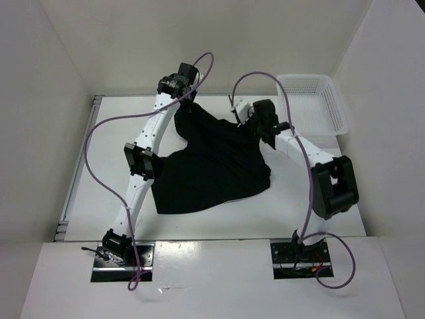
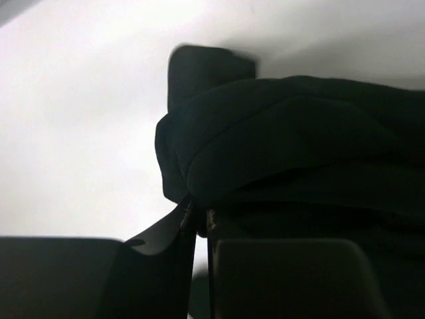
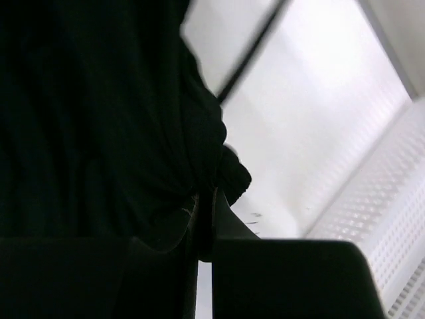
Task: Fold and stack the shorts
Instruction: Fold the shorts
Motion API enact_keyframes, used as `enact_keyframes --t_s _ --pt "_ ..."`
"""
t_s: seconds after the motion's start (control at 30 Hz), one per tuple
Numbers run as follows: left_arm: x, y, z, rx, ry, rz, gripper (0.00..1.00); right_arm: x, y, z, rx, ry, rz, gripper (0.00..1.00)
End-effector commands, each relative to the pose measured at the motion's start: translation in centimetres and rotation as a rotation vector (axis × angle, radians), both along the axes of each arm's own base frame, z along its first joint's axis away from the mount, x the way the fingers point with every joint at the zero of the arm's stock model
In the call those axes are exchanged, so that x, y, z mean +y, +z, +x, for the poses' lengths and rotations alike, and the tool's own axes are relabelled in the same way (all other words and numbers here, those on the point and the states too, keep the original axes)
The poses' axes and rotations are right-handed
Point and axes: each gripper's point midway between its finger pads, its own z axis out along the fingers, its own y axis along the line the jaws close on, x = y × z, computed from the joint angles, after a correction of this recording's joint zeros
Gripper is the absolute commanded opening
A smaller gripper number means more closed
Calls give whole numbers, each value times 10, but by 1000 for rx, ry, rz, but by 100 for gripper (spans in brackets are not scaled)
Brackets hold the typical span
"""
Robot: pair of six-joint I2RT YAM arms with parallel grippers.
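Black shorts (image 1: 212, 166) rumpled, spread mid-table, far corners lifted.

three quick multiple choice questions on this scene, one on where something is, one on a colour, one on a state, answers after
1. Where does the white plastic lattice basket stand?
A) at the far right corner of the table
B) between the arm bases
C) at the near left edge

2. What colour are the soft fabric shorts?
A) red
B) black
C) white

3. How are the left gripper and right gripper?
A) both open above bare surface
B) both shut on the shorts
C) only the left one shut

Answers:
1 A, the top view shows it at the far right, apart from the shorts.
2 B, the fabric is black in all three views.
3 B, each wrist view shows the fingers pinched together with black fabric between them.
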Motion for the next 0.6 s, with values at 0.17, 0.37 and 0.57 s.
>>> enact_keyframes --t_s 0.17,0.37,0.57 --pt "9 -43 -173 262 -118 277 23 23 -23 -93 39 267 -215 0" --pt "26 -77 -276 396 -249 395 48 17 -39 -123 63 331 -265 0" --pt "19 -54 -287 401 -273 261 59 16 -46 -144 77 356 -244 0"
